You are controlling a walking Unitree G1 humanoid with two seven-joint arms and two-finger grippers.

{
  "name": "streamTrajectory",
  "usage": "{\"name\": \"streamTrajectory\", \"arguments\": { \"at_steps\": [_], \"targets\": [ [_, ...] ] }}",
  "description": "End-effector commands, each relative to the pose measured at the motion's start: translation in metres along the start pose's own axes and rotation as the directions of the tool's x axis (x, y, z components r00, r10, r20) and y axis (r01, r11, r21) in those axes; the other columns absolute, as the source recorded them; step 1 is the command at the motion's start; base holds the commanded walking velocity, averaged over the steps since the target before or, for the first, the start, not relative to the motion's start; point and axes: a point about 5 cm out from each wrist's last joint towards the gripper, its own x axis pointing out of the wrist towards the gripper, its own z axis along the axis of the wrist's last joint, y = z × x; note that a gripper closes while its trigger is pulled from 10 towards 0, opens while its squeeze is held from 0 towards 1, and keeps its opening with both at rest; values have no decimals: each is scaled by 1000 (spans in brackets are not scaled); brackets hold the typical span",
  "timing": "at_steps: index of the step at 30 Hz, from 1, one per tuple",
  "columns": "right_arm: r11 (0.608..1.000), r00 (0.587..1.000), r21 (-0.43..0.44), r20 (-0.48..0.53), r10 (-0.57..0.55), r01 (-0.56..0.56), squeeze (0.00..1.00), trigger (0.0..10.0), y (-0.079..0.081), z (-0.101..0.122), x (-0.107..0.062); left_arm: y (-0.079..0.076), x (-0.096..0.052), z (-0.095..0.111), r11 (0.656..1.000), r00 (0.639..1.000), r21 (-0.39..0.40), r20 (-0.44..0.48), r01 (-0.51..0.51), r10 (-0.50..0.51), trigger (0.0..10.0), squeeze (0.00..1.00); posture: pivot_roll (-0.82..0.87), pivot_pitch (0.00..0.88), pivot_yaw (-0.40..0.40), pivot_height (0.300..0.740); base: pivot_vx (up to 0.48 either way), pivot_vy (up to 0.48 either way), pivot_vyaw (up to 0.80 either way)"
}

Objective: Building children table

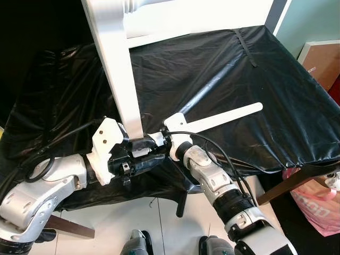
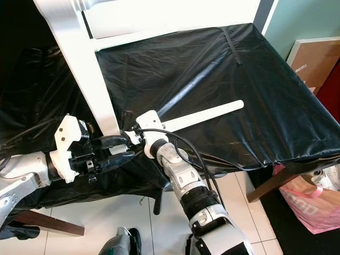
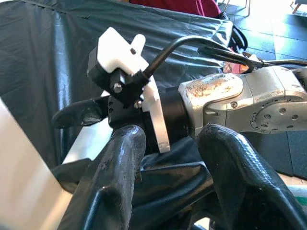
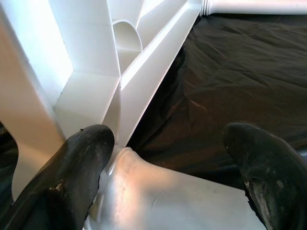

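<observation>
Pincers meeting at white table leg (image 1: 118, 69), left pincer (image 1: 142, 154) spread, right pincer (image 1: 139, 143) spread.

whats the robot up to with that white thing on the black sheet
It is working on a white plastic children's table that lies on a surface covered in black plastic sheet. Both grippers meet where one white table leg joins the tabletop, near the sheet's front edge. The right gripper has its open fingers either side of the leg's end, and the left gripper sits just above it, fingers apart. This white leg lies flat on the sheet beside them.
</observation>
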Motion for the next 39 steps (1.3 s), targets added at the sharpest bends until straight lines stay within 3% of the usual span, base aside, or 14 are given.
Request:
{"name": "streamTrajectory", "arguments": {
  "at_steps": [1, 8, 12, 17, 22, 24, 26, 27, 29, 30, 32, 33, 35, 39],
  "targets": [
    [999, 1000, 34, -10, 18, -18, 0, 10000, 12, -3, 6, -1, -4, -3, 1000, 1000, 3, -22, 23, -23, 10000, 0, 41, 148, 13, 740, 0, 0, 0],
    [1000, 999, 7, 32, -9, 9, 0, 10000, -2, 3, 2, 1, -7, -6, 1000, 999, 3, -44, -14, 15, 10000, 0, 44, 151, 11, 740, 0, 0, 0],
    [995, 996, -54, 27, -85, 87, 0, 10000, -48, -1, -24, 2, -14, -10, 997, 996, -14, -57, -72, 71, 10000, 0, 47, 156, 11, 740, 0, 0, 0],
    [991, 994, -75, 40, -104, 107, 0, 10000, -57, -1, -30, 4, -16, -11, 995, 994, -19, -60, -95, 93, 10000, 0, 46, 159, 11, 740, 0, 0, 0],
    [983, 980, -75, 127, -156, 166, 0, 10000, -82, 12, -50, 22, -24, -17, 953, 952, -49, -84, -298, 294, 10000, 0, 40, 168, 12, 740, 0, 0, 0],
    [983, 977, -70, 146, -156, 168, 0, 10000, -83, 14, -54, 29, -26, -17, 922, 923, -66, -87, -381, 375, 10000, 0, 41, 171, 12, 740, 0, 0, 0],
    [983, 977, -70, 146, -156, 168, 0, 10000, -83, 14, -54, 29, -26, -17, 922, 923, -66, -87, -381, 375, 10000, 0, 41, 171, 12, 740, 0, 0, 0],
    [984, 976, -65, 156, -153, 165, 0, 10000, -83, 16, -57, 35, -26, -15, 890, 892, -76, -92, -450, 443, 10000, 0, 44, 172, 11, 740, 0, 0, 0],
    [984, 976, -65, 156, -153, 165, 0, 10000, -83, 16, -57, 35, -26, -15, 890, 892, -76, -92, -450, 443, 10000, 0, 44, 172, 11, 740, 0, 0, 0],
    [985, 976, -64, 158, -147, 159, 0, 10000, -82, 16, -58, 40, -24, -13, 856, 860, -91, -100, -509, 501, 10000, 0, 46, 173, 12, 740, 0, 0, 0],
    [985, 976, -64, 158, -147, 159, 0, 10000, -82, 16, -58, 40, -24, -13, 856, 860, -91, -100, -509, 501, 10000, 0, 46, 173, 12, 740, 0, 0, 0],
    [987, 977, -63, 162, -136, 148, 0, 10000, -80, 17, -57, 46, -20, -13, 809, 811, -79, -126, -583, 572, 10000, 0, 48, 173, 12, 740, 0, 0, 0],
    [989, 978, -64, 166, -124, 136, 0, 10000, -78, 18, -55, 50, -15, -10, 782, 782, -63, -130, -621, 610, 10000, 0, 48, 173, 12, 740, 0, 0, 0],
    [991, 979, -66, 172, -107, 120, 0, 10000, -75, 20, -51, 49, -1, 7, 781, 783, -53, -46, -622, 620, 10000, 0, 47, 171, 13, 740, 0, 0, 0]
  ]
}}
